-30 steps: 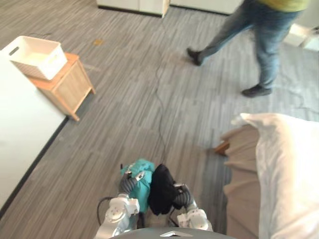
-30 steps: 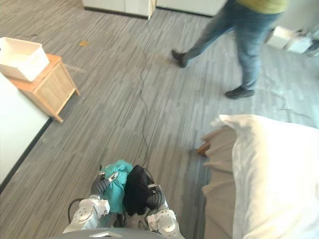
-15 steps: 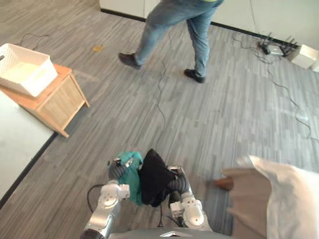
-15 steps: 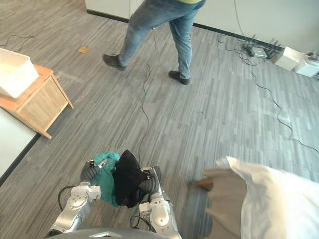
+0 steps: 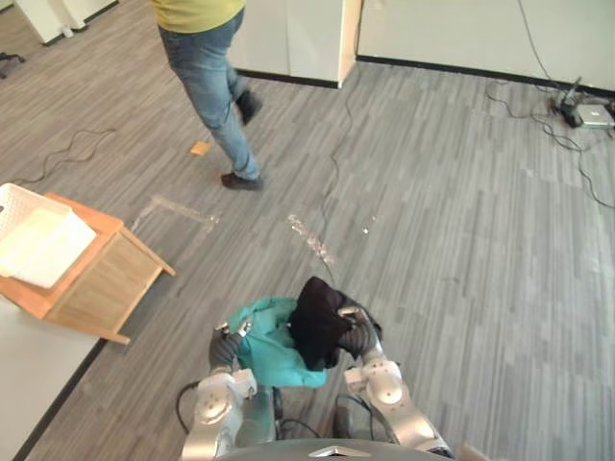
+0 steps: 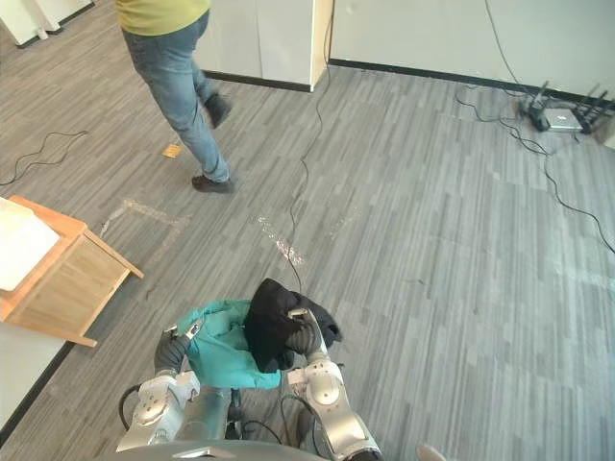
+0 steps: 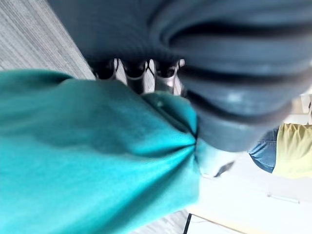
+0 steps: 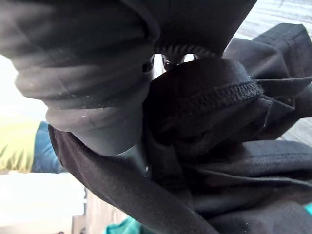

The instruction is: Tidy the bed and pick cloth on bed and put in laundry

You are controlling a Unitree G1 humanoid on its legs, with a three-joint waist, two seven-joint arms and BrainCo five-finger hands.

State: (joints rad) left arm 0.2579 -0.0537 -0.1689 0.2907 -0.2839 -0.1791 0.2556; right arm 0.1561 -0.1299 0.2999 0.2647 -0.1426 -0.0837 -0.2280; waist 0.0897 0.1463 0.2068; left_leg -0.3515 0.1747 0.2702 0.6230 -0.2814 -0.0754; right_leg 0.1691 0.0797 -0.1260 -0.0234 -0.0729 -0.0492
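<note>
Left hand (image 5: 224,351) is clamped on a bunched teal cloth (image 5: 271,348), fingers (image 7: 131,74) curled into the fabric. Right hand (image 5: 357,336) grips a black cloth (image 5: 315,322) that drapes over it, and the two bundles touch, both held low over the grey floor (image 5: 461,250). Further out on the left a white basket (image 5: 38,245) sits on a small wooden table (image 5: 101,283), and beyond it a person (image 5: 207,67) in jeans and a yellow top is mid-stride near a white cabinet (image 5: 293,38).

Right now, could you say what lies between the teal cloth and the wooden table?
Bare floor separates teal cloth and wooden table, per left eye view.
</note>
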